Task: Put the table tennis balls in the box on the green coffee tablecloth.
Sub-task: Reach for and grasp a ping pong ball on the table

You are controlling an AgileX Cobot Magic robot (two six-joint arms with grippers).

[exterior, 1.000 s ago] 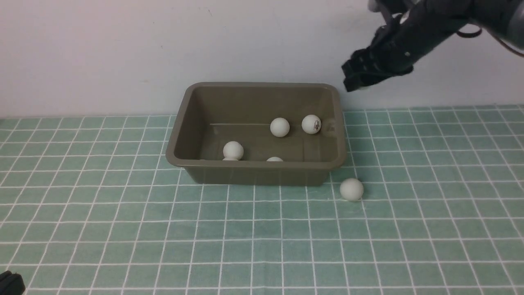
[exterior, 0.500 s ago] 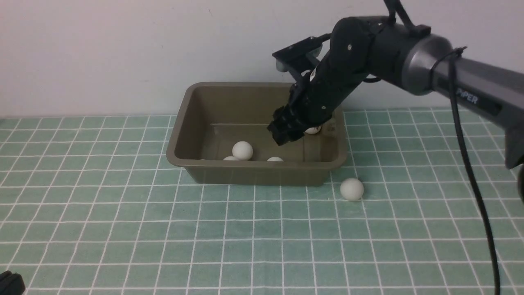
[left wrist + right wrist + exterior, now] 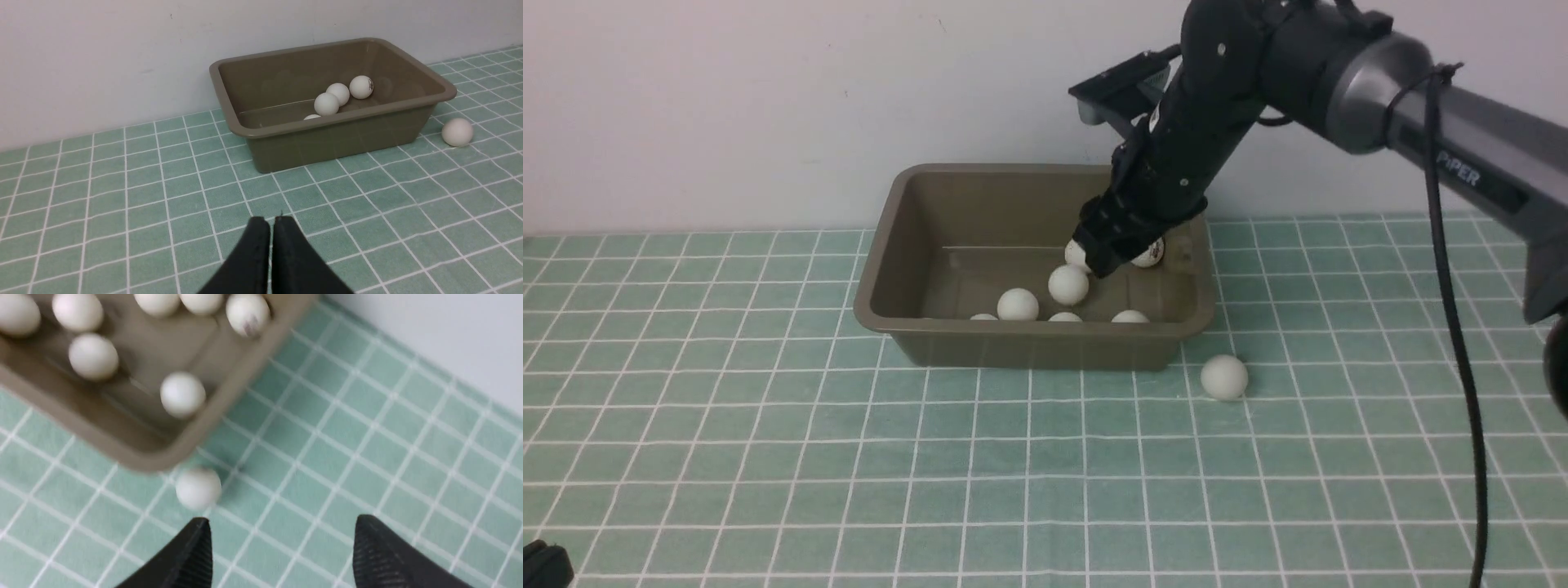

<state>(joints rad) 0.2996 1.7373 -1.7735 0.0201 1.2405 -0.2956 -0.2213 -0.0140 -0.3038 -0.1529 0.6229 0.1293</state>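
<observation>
Black pincer, right: right gripper (image 3: 282,547) jaws spread wide, nothing between them; it hangs over the cloth to the right of the box (image 3: 894,216).
Pincer, left: left gripper (image 3: 271,228) shut, empty, parked high over the cloth, well clear of the box.
Balls in box: table tennis balls (image 3: 1068,285) loose on the floor; front view shows about seven, several only as tops behind the near wall.
Stray: last ball (image 3: 1223,377) sits on the green coffee tablecloth (image 3: 768,457), just beside the box's near right corner, apart from the wall.
Step in hand: my read, a drop just made; the stray is next.
Doing it well: lift clear of the rim first, then come straight down with the jaws either side of the stray. Close gently; it will roll if nudged. Box wall is close, so keep the inner finger off it.
Hard to make out: right wrist view is motion-blurred. Fingertips are hidden behind the wrist body in the front view. Exact ball count unsure; near wall cuts some off. Left wrist view seems not to show the right arm at all.
</observation>
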